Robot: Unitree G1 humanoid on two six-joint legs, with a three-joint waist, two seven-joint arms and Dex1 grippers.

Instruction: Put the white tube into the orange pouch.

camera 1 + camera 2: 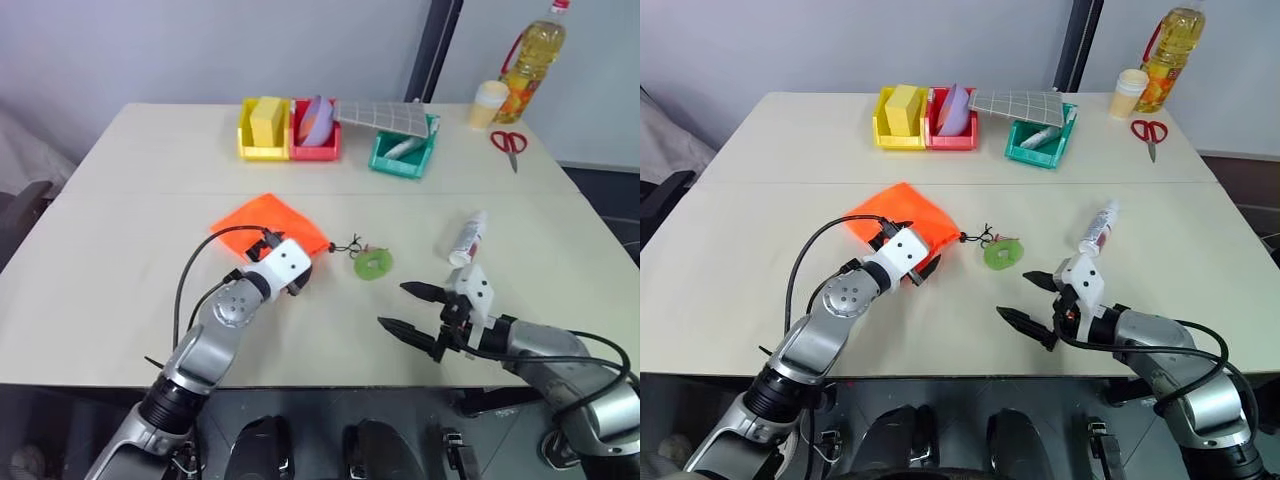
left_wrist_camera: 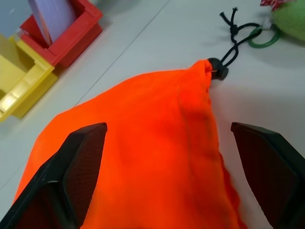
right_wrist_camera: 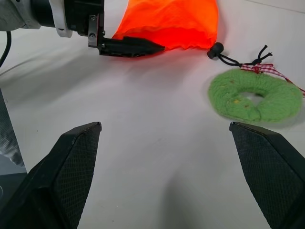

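Observation:
The orange pouch point(image 1: 268, 222) lies flat on the table left of centre, its black cord point(image 1: 347, 247) running to a fuzzy green ring point(image 1: 373, 264). My left gripper point(image 1: 296, 272) sits at the pouch's near corner, open. In the left wrist view its fingers point(image 2: 81, 162) stand wide on either side of the orange pouch point(image 2: 157, 157), near the cord end. The white tube point(image 1: 467, 238), with red marks, lies to the right, beyond my right gripper point(image 1: 398, 306). That gripper is open and empty, pointing left toward the green ring point(image 3: 255, 95).
Along the far side stand a yellow bin point(image 1: 262, 128), a red bin point(image 1: 315, 130) and a teal bin point(image 1: 403, 152) with a grey checked sheet point(image 1: 380, 117) across it. An oil bottle point(image 1: 532, 55), a cup point(image 1: 489, 103) and red scissors point(image 1: 509, 142) sit at the far right.

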